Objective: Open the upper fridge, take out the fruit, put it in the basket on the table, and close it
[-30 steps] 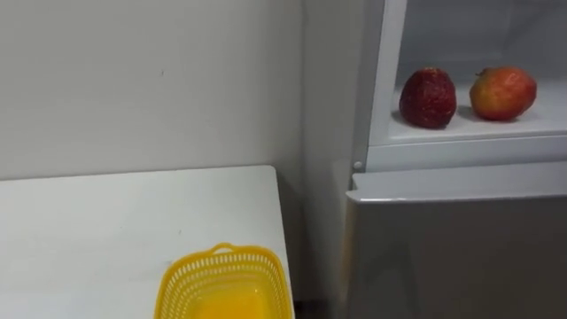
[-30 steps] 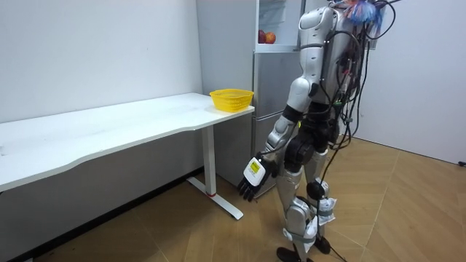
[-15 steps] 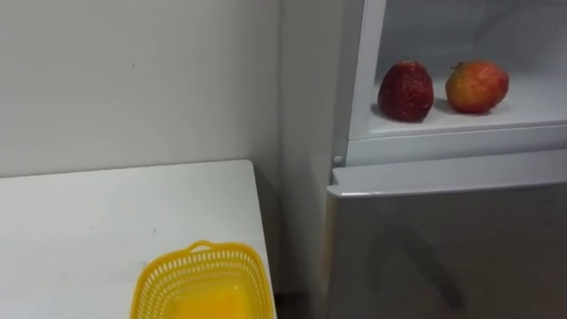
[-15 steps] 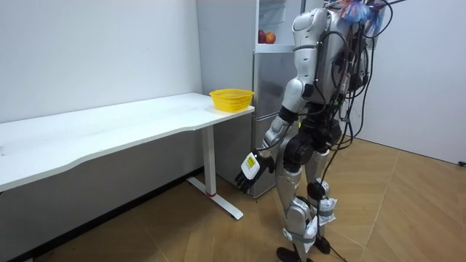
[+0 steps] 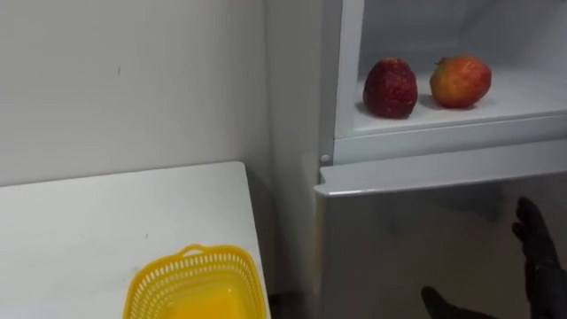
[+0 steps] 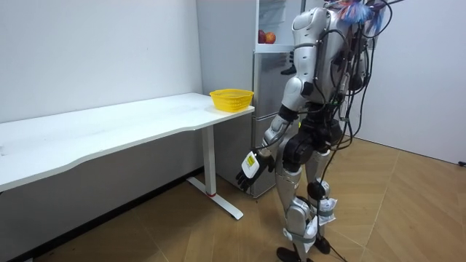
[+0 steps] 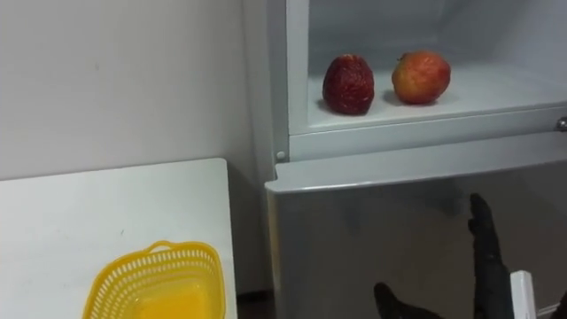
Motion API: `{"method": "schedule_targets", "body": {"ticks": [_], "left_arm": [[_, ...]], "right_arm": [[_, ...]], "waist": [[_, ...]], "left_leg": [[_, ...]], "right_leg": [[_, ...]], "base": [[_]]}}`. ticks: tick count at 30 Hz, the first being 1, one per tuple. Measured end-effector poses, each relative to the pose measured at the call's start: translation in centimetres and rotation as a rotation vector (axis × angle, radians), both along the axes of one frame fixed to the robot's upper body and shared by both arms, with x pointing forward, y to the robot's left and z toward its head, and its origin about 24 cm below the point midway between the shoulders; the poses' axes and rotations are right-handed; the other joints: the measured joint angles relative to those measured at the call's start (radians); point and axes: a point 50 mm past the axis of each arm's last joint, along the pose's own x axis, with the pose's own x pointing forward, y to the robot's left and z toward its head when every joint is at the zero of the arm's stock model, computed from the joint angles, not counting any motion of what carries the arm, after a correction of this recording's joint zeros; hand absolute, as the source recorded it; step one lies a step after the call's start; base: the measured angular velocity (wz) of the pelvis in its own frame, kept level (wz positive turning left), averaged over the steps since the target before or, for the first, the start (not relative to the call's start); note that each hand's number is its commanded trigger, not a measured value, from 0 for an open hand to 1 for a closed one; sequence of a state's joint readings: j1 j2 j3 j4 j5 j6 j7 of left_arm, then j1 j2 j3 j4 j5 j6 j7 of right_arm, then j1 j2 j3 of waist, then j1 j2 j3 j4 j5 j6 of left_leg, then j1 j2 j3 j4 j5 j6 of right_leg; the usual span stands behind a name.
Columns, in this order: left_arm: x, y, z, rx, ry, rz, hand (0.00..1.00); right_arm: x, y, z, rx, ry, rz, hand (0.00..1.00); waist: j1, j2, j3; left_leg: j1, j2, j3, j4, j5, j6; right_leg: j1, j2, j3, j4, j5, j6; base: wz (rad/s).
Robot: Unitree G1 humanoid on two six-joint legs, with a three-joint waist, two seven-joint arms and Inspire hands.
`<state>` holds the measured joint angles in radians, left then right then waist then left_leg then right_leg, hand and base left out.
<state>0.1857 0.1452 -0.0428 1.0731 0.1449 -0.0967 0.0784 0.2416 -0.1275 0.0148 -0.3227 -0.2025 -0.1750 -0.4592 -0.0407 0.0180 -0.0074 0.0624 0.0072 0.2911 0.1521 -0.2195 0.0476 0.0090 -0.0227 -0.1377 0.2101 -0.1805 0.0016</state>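
On the white shelf (image 5: 532, 96) of the open upper fridge lie a dark red, wrinkled fruit (image 5: 390, 88) and, to its right, a red-yellow apple (image 5: 460, 81). My right hand (image 5: 536, 257) rises at the lower right in front of the grey lower fridge door (image 5: 399, 230). It is open with straight fingers, well below the shelf and touching nothing. In the room view I stand facing the fridge, and my left hand (image 6: 250, 171) hangs by my thigh with relaxed fingers, holding nothing.
A yellow mesh basket (image 5: 190, 258) stands empty on the white table (image 5: 106, 213) near its right end, left of the fridge. A narrow gap separates table and fridge. The white wall (image 5: 133, 80) is behind the table.
The eye view has shifted, so fridge and basket sit further left in the picture. My right hand has come up into view at the lower right. The fruits have not moved.
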Motion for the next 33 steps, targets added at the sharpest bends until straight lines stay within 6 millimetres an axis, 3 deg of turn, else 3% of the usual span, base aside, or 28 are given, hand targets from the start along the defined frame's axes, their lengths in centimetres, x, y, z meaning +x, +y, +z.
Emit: {"method": "schedule_targets", "body": {"ticks": [8, 12, 14, 18, 23, 29, 33], "left_arm": [[0.0, 0.1, 0.0, 0.031, 0.005, -0.031, 0.0], [0.0, 0.5, 0.1, 0.039, 0.006, -0.034, 0.0], [0.0, 0.6, 0.1, 0.044, 0.005, -0.037, 0.0], [0.1, 0.8, 0.2, 0.051, 0.005, -0.038, 0.0], [-0.4, 1.4, 0.3, 0.074, 0.015, -0.026, 0.0], [-1.9, 3.1, 0.4, 0.132, 0.073, -0.001, 0.0], [-3.0, 3.3, 0.3, 0.154, 0.131, -0.045, 0.0]], "right_arm": [[0.1, 1.5, 3.2, -0.057, -0.15, 0.068, 0.0], [0.9, 1.8, 5.3, -0.062, -0.264, 0.077, 0.0], [1.2, 2.0, 6.1, -0.087, -0.311, 0.066, 0.0], [1.9, 2.1, 7.8, -0.121, -0.415, 0.042, 0.0], [2.0, 1.1, 8.5, -0.147, -0.448, -0.005, 0.0], [2.2, -1.5, 12.1, -0.227, -0.609, -0.121, 0.0], [3.3, -2.8, 12.3, -0.189, -0.605, -0.15, 0.0]], "waist": [[-0.002, -0.006, -0.0007], [-0.006, -0.017, 0.0004], [-0.004, -0.025, 0.0049], [0.006, -0.037, 0.0045], [0.021, -0.057, 0.0027], [0.031, -0.086, 0.0075], [0.036, -0.099, 0.008]], "left_leg": [[-0.013, -0.001, -0.005, -0.001, 0.0, 0.0], [-0.013, -0.001, -0.019, 0.0, 0.001, -0.001], [-0.008, 0.0, -0.025, 0.0, 0.002, -0.003], [-0.006, 0.001, -0.037, 0.0, 0.003, -0.005], [0.002, 0.0, -0.061, -0.001, 0.003, -0.005], [0.004, -0.003, -0.079, 0.007, 0.004, -0.005], [0.006, -0.005, -0.102, 0.019, 0.003, -0.005]], "right_leg": [[-0.007, -0.001, -0.003, -0.001, 0.0, 0.0], [0.001, 0.002, -0.008, -0.006, 0.001, 0.0], [0.009, 0.003, -0.016, -0.009, 0.001, 0.0], [0.018, 0.003, -0.032, -0.012, 0.001, -0.001], [0.043, 0.0, -0.072, -0.026, 0.001, -0.001], [0.062, -0.003, -0.09, -0.036, 0.001, -0.001], [0.075, -0.006, -0.11, -0.042, 0.001, 0.0]], "base": [[0.01], [0.06], [0.13], [0.1], [0.17], [0.07], [0.15]]}}
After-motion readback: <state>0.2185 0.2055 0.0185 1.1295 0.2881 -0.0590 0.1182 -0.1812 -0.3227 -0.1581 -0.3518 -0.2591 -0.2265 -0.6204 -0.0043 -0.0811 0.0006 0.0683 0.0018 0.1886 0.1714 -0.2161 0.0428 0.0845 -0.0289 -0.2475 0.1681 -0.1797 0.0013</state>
